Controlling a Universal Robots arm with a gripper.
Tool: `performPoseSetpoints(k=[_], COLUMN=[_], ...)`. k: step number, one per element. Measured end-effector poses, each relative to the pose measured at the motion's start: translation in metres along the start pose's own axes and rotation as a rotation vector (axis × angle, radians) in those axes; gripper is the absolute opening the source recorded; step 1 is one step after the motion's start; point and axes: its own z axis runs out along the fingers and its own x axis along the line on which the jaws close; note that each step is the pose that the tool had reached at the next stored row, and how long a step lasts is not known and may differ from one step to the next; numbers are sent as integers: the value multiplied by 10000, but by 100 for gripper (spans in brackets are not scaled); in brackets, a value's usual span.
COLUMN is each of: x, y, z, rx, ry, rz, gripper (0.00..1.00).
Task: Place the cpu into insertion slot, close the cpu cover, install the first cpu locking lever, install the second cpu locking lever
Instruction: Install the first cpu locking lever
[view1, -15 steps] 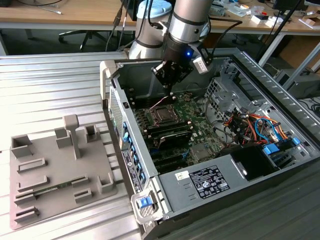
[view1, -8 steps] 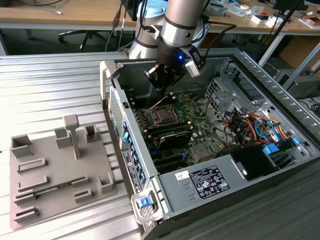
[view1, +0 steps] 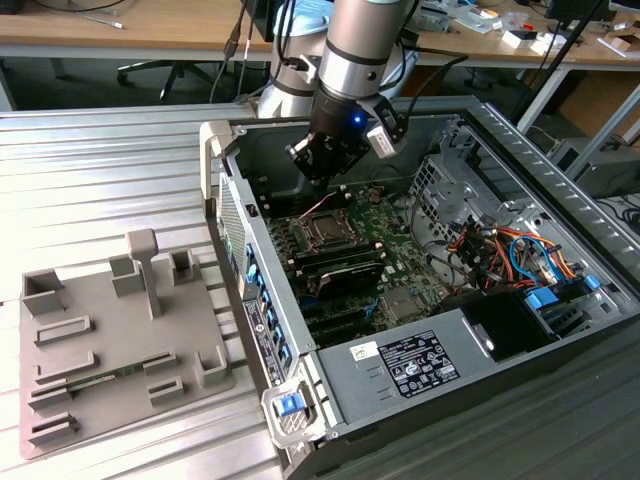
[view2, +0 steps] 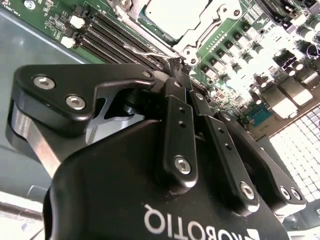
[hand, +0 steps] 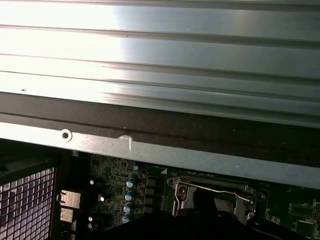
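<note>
The cpu (view2: 172, 15) lies flat in the socket on the green motherboard, its pale metal top showing. The silver cpu cover (view2: 202, 42) lies down around it as a frame. A thin wire locking lever (view2: 142, 50) runs along one side of the socket toward my fingertips. My black gripper (view2: 178, 67) hangs just beside the socket's edge, its two fingers pressed together with nothing seen between them. In the exterior view the gripper (view1: 322, 180) hovers inside the open computer case, just above the socket (view1: 325, 232). The first wrist view shows the socket (hand: 212, 197) with a wire lever (hand: 215, 189) across it.
The case's metal walls (view1: 225, 190) ring the motherboard. Memory slots (view2: 107, 37) lie next to the socket. A power supply (view1: 420, 365) and bundled cables (view1: 500, 250) fill the exterior view's right. A grey parts fixture (view1: 120, 340) sits on the ribbed table at the left.
</note>
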Motion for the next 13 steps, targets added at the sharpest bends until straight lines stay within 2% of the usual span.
performPoseSetpoints(k=[4,13], x=[23,24], y=[4,4], z=[11,29], rx=[0,1], ry=[-1,0], rz=[0,-1], gripper=[11,11])
